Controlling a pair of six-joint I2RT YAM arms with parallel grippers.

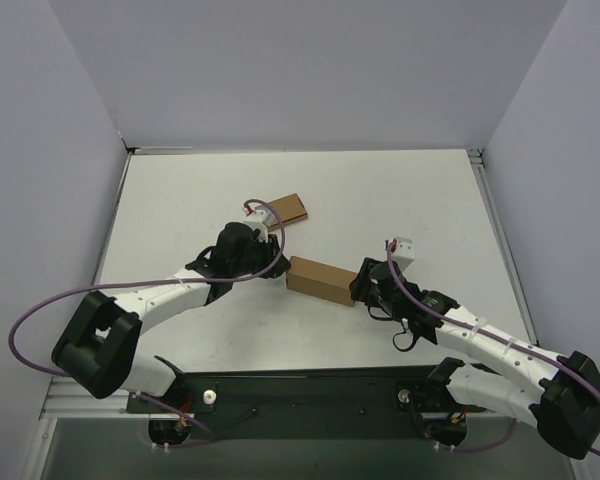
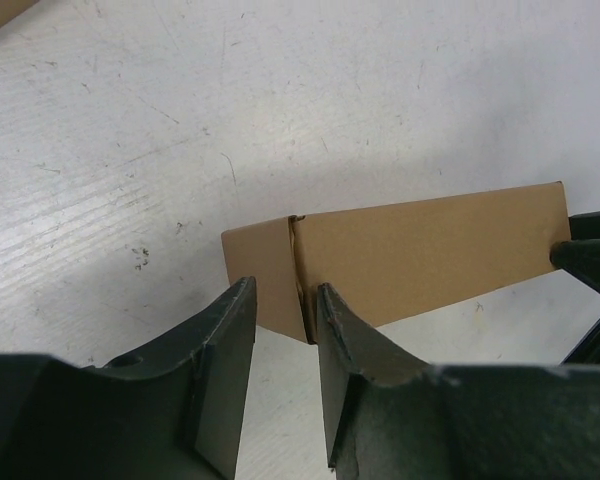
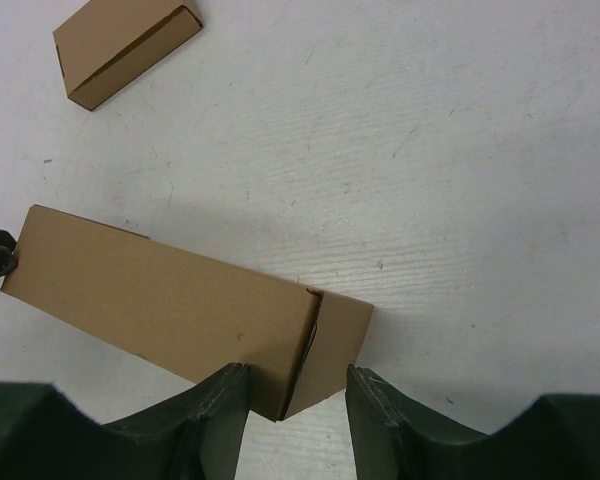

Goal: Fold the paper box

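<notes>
the paper box (image 1: 320,280) is lying mid-frame in the top view, the left gripper (image 2: 283,290) is straddling its left end flap, pinching or not i cannot tell, and the right gripper (image 3: 296,372) is standing parted around the right end, so this is probably calling for square, even inward pressure to seat both flaps.

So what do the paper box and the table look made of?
The paper box looks like plain brown cardboard, matte and unprinted: crisp fold lines, thin raw edge at the end flap. The table is white and matte, perhaps painted or laminated board: fine scratches, dark scuffs; exact material unclear.
</notes>
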